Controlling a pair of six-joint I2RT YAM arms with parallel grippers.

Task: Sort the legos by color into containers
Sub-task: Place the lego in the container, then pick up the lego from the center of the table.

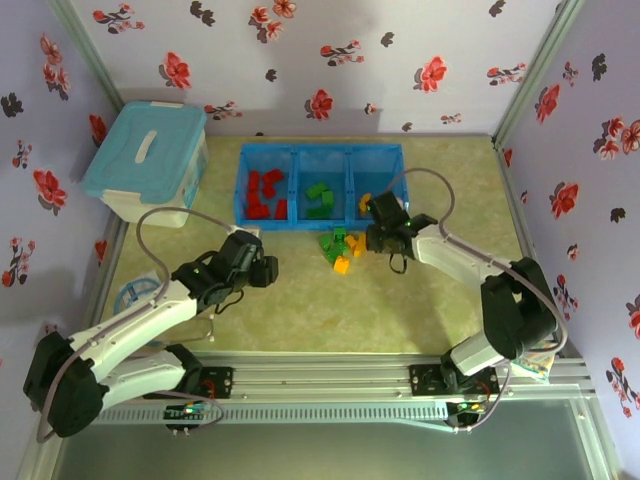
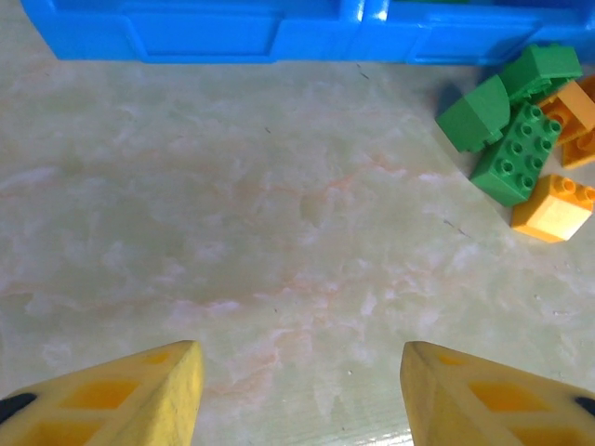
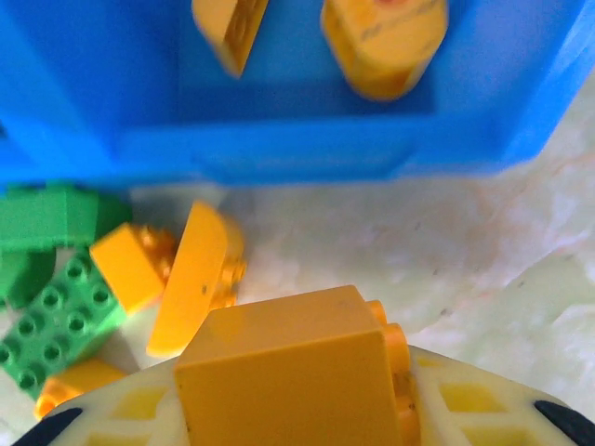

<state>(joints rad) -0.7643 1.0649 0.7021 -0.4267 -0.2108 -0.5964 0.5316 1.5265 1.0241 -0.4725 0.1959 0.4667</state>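
One orange brick (image 3: 288,372) is clenched in the right jaws, just short of the orange compartment of the blue tray (image 3: 279,149); left jaws gape, empty. Let go early, it could hit the tray wall and fall outside.

Bright, even light from above washes out the back wall (image 1: 330,60) and leaves only faint, soft shadows under the arms (image 1: 150,320) on the counter (image 1: 300,310). The left wrist view is sharp on the counter, softer at the left gripper (image 2: 297,395); the right wrist view blurs the tray (image 3: 279,149), the near brick (image 3: 279,372) crisper.
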